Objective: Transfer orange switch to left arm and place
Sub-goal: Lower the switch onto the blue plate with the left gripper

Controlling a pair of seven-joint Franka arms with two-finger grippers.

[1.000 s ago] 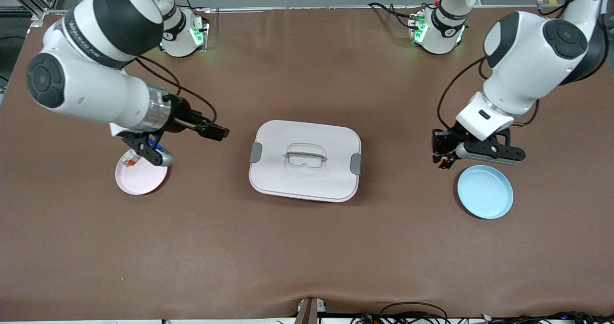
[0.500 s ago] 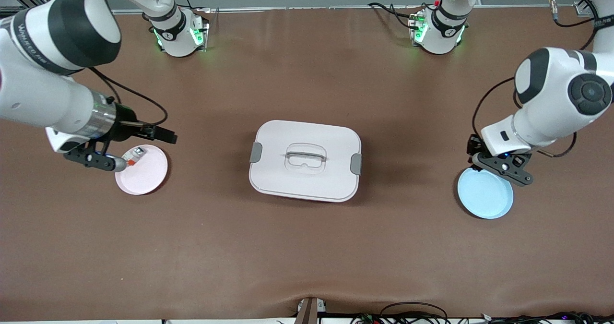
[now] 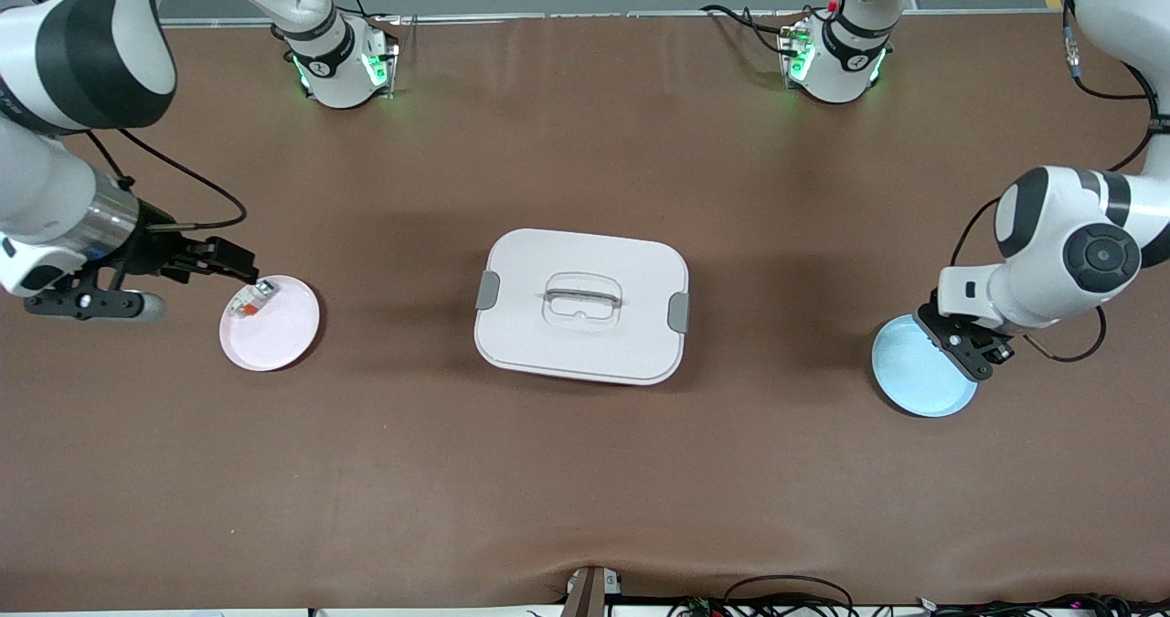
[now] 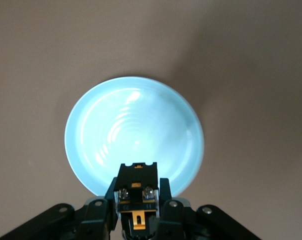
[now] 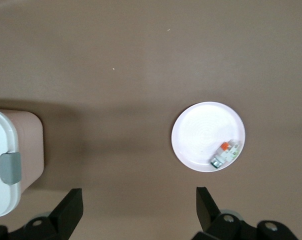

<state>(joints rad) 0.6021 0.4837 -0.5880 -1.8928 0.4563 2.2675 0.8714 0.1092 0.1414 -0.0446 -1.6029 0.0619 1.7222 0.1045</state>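
My left gripper (image 4: 137, 207) is shut on the orange switch (image 4: 137, 186), a small black block with orange marks. It holds the switch in the air over the edge of the blue plate (image 4: 136, 125). In the front view the left gripper (image 3: 969, 347) is over the blue plate (image 3: 914, 381) at the left arm's end of the table, and the arm hides the switch. My right gripper (image 5: 139, 210) is open and empty. In the front view it (image 3: 84, 303) is over bare table beside the pink plate (image 3: 274, 335). The white box (image 3: 581, 304) sits mid-table between the arms.
A small whitish-grey component with a red-orange patch (image 3: 247, 300) lies on the pink plate's rim and also shows in the right wrist view (image 5: 224, 153). A corner of the box (image 5: 6, 165) shows in that view. Brown table surrounds the box.
The left gripper has carried the switch away from the box to over the blue plate. The right gripper has moved off the pink plate toward the table's end.
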